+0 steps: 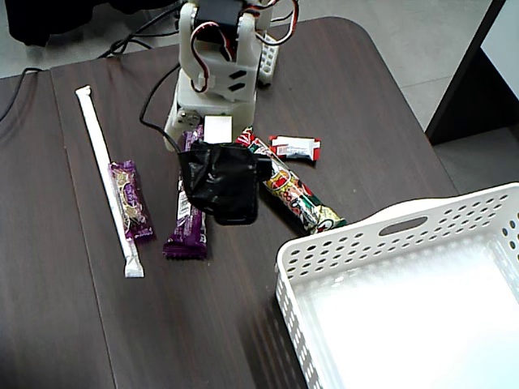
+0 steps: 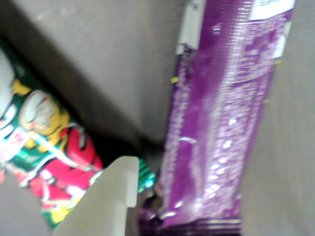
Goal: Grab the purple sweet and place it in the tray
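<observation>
Purple sweet [image 2: 221,123] just right of tool [image 2: 140,189] in wrist view, long axis running up frame; one finger [image 2: 110,196] visible, open or closed unclear.

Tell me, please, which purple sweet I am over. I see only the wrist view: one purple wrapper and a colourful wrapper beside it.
Observer: The fixed view shows two purple sweets. You are over the right purple sweet; its upper part is hidden under the black-wrapped wrist.
Operator: Where is the other one?
Observer: The left purple sweet lies further left in the fixed view, beside a long white paper-wrapped stick and apart from the arm.
Operator: And the tray?
Observer: The white perforated tray stands at the lower right of the fixed view; the part in view holds nothing.
</observation>
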{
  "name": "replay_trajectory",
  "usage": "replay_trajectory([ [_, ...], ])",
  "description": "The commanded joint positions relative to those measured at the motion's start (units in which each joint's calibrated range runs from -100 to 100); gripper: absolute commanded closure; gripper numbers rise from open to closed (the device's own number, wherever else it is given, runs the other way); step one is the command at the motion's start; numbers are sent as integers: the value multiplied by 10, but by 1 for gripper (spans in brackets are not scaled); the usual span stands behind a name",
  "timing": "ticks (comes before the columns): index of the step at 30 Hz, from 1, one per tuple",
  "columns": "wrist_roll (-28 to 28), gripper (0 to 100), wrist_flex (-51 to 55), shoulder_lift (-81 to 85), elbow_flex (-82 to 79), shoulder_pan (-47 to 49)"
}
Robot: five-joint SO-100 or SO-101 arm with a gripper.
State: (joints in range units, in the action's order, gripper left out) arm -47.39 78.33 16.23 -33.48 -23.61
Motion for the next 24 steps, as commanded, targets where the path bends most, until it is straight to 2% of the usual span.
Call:
replay_trajectory([
  [1, 3, 74, -14, 31, 8, -14],
  [11, 2, 73, -80, -5, -28, -3],
  [24, 3, 73, -115, -54, -25, 14],
])
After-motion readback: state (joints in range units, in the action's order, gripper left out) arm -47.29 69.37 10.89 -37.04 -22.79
